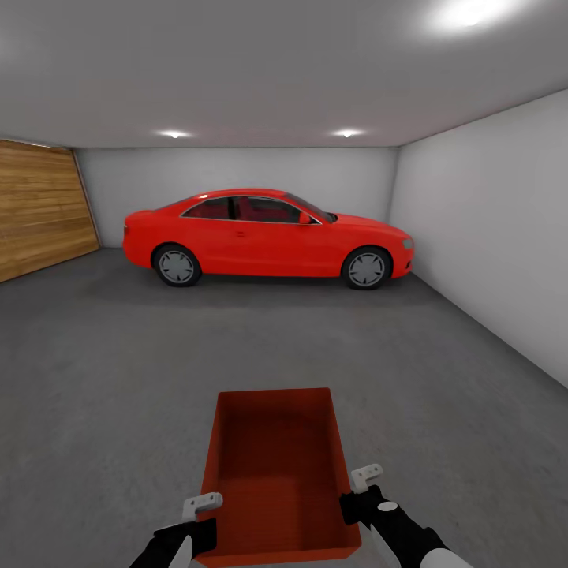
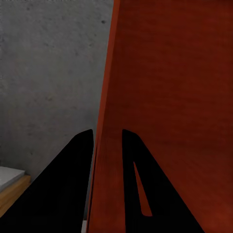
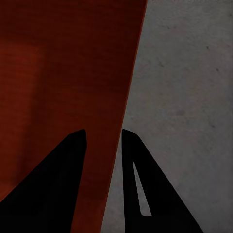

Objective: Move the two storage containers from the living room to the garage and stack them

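Observation:
I am in the garage (image 1: 237,170), on dark grey concrete floor (image 1: 102,379). One red-orange open-top storage container (image 1: 276,465) is held in front of me, empty, its long sides running away from me. My left gripper (image 1: 205,522) is shut on its left wall (image 2: 145,73), one finger on each side, as the left gripper (image 2: 107,132) shows in the wrist view. My right gripper (image 1: 353,505) is shut on the right wall (image 3: 73,63), and the right gripper (image 3: 103,132) straddles it the same way. The second container and the living room are out of view.
A red car (image 1: 268,235) is parked side-on across the far end. A wood-plank door (image 1: 39,207) is on the left and a white wall (image 1: 489,237) on the right. Open concrete lies between me and the car.

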Motion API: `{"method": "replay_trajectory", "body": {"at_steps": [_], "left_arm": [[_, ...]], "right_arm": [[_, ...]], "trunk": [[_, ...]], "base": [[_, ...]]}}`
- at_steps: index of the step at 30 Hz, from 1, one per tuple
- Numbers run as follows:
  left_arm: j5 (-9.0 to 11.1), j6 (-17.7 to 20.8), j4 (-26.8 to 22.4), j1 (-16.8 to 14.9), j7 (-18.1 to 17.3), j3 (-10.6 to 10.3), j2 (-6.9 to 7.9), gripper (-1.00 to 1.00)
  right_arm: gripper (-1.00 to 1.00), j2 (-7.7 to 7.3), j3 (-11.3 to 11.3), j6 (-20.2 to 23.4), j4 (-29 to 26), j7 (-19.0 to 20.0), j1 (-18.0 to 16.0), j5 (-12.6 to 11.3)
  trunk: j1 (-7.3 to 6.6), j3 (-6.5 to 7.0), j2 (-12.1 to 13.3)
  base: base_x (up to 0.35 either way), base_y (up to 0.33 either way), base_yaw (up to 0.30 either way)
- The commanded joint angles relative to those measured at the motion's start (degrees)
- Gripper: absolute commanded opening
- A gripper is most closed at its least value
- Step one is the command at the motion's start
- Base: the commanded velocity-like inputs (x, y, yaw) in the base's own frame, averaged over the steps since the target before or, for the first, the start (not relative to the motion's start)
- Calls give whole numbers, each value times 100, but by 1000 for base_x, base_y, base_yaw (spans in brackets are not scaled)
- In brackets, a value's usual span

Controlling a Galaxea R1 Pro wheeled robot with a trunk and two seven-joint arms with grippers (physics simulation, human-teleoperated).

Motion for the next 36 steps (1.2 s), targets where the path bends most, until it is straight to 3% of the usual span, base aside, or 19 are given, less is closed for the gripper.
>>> {"method": "replay_trajectory", "body": {"at_steps": [1,13,36], "left_arm": [[-80,47,4,3,67,20,-4,-100],[-84,49,4,4,67,20,-17,-100],[-80,45,4,5,67,20,-18,-100]], "right_arm": [[-100,206,15,-42,-27,191,-1,-4],[-100,206,15,-42,-27,191,-1,-4],[-100,205,15,-42,-27,191,-1,-4]], "trunk": [[2,-2,-5],[2,-2,-5],[2,-2,-5]], "base": [[0,0,0],[192,0,0],[8,-18,0]]}}
